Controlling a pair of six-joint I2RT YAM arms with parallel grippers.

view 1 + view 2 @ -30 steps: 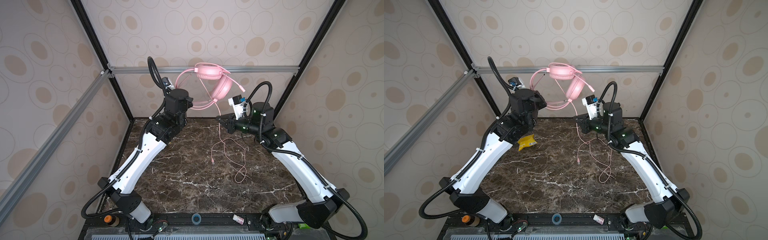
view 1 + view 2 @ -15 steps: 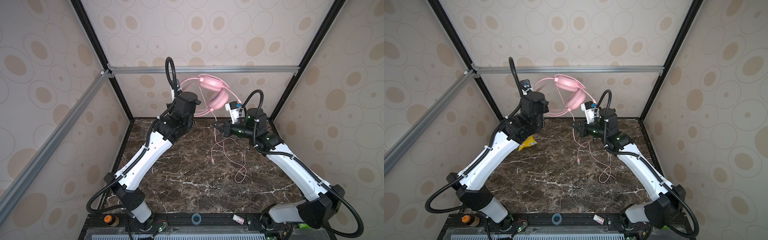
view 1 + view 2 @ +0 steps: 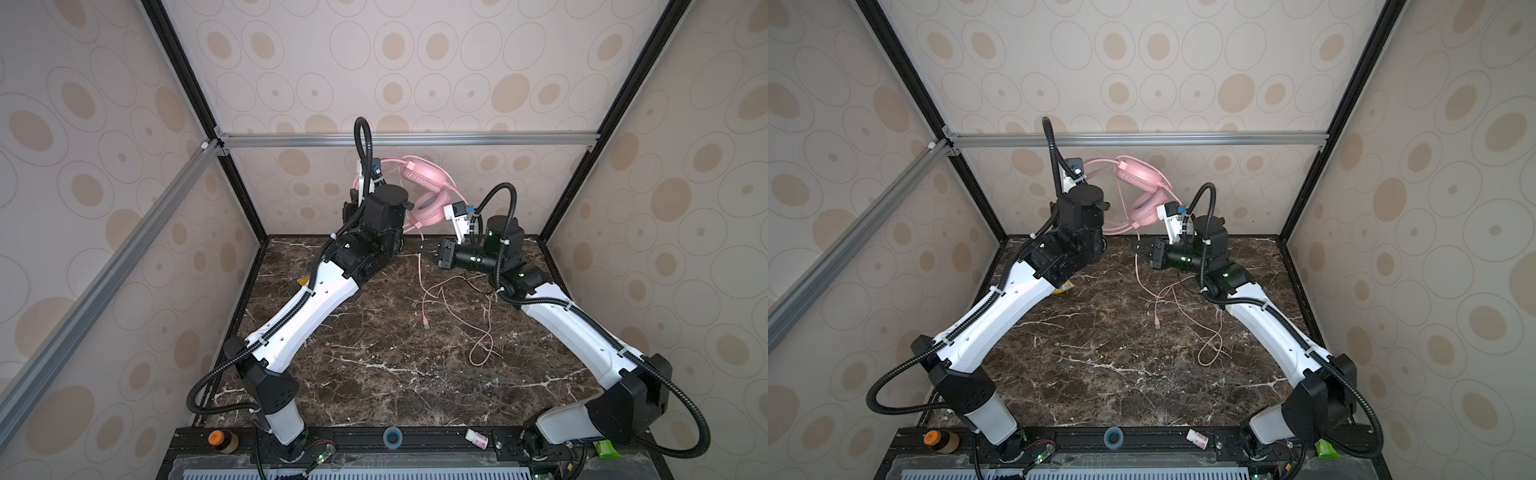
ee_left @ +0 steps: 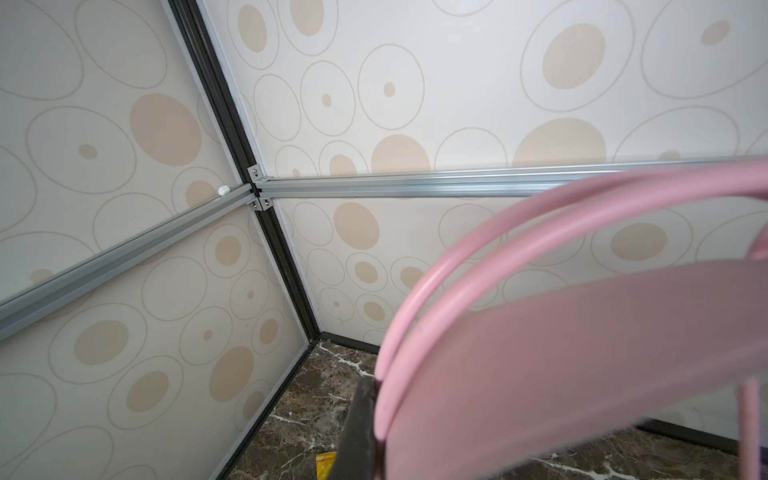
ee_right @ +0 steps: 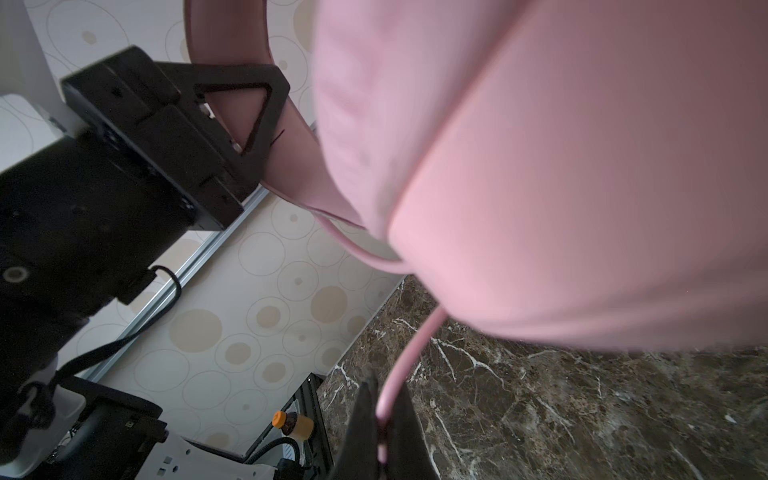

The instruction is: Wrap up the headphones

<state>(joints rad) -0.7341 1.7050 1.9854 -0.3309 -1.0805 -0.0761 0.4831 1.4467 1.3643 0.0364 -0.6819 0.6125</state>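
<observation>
Left claw (image 5: 266,137) is pressed together on the pink headband (image 4: 540,353), holding the headphones (image 3: 430,176) aloft, with the earcups (image 3: 430,208) hanging just to its right. Lower and further right, the right claw (image 3: 424,249) pinches the thin cable (image 3: 421,276) just under the lower cup. Beneath that claw the slack lies in loose loops on the table (image 3: 374,374), with the plug (image 3: 427,327) free.

To wind well, I judge the left grip should stay firm and steady while the right claw leads the cable round the headset under light tension, letting it slide rather than yanking the loops.

Compared with a second ago, the headset has come down nearer the right claw, which has edged toward the left one; the loops look unmoved
</observation>
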